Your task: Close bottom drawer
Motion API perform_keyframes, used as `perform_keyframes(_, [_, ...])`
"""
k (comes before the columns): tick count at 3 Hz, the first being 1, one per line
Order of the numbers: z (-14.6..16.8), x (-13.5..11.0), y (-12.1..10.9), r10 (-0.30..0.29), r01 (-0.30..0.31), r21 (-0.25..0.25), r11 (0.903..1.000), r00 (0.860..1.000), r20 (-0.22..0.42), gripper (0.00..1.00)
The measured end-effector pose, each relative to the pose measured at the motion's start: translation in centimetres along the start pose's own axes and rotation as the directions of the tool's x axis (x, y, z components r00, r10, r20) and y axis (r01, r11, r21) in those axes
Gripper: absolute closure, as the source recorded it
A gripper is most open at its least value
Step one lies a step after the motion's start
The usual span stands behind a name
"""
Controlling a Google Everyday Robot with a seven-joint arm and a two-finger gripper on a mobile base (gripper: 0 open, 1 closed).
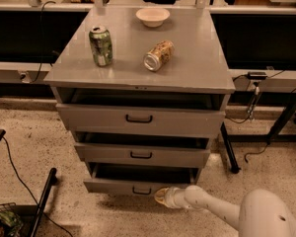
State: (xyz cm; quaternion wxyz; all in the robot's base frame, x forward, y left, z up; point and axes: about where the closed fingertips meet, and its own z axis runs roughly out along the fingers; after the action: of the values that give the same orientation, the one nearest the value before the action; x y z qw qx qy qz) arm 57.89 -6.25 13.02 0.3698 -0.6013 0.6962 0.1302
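Observation:
The bottom drawer (113, 185) is the lowest grey drawer of the cabinet and stands pulled out, with a small dark handle (141, 190) at the centre of its front. My gripper (160, 196) is at the end of the white arm (212, 209) that reaches in from the lower right. It sits low near the floor, right at the drawer's front panel, just right of the handle.
The top drawer (138, 118) and the middle drawer (140, 155) are also partly out. On the cabinet top stand a green can (101, 45), a lying can (158, 55) and a white bowl (152, 17). A black pole (42, 204) leans at lower left. A table leg (228, 149) stands right.

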Motion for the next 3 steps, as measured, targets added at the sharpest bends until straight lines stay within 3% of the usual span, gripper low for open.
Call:
perform_keyframes(1, [0.0, 0.0, 0.0, 0.000, 0.000, 0.000, 1.0000, 1.000, 0.000, 1.00])
perform_keyframes(3, [1.1, 1.3, -2.4, -0.011, 0.011, 0.012, 0.9999, 1.000, -0.001, 1.00])
